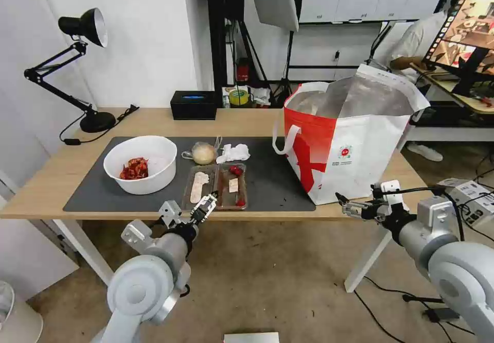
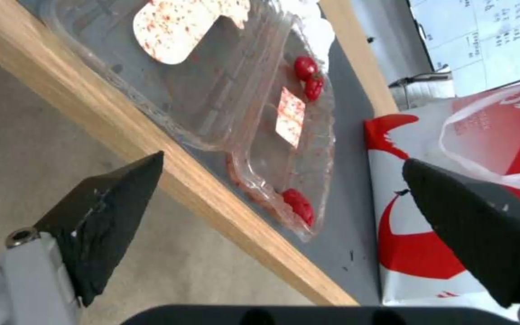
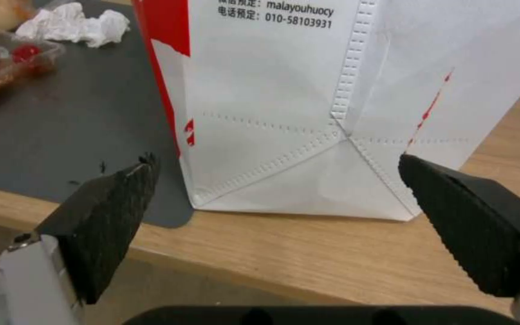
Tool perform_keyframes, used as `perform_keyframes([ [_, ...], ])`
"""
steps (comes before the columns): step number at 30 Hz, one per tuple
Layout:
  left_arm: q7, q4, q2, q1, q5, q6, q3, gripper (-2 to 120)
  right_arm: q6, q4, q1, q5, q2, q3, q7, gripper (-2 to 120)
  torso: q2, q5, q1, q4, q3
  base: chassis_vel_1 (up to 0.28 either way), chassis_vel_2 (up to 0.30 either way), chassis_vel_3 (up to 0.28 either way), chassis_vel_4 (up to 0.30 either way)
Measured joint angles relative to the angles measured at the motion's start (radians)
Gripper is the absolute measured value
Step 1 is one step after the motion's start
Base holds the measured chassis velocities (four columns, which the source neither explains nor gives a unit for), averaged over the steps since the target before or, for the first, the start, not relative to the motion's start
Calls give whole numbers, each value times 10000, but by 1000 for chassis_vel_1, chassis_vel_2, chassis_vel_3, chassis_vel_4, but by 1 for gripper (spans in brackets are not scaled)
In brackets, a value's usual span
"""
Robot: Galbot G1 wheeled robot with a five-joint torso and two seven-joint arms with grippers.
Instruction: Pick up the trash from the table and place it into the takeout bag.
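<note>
Head view: ridged clear clamshell tray [image 1: 222, 185]

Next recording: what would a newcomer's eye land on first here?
The large white-and-red takeout bag with silver foil lining, gaping open on the right of the light-wood table. Then the white round bowl of red scraps on the dark grey mat. The open left gripper sits at the clear plastic clamshell tray.

Overhead head view; wrists close, seemingly table-edge.
</note>
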Motion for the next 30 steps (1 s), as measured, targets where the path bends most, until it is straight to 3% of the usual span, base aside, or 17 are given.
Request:
perform_keyframes([
  [30,16,773,-159,-563,-26,-100,268,100,2,-136,-28,-82,96,-17,-13,100,2,0,0,0,0,0,0,0,0],
])
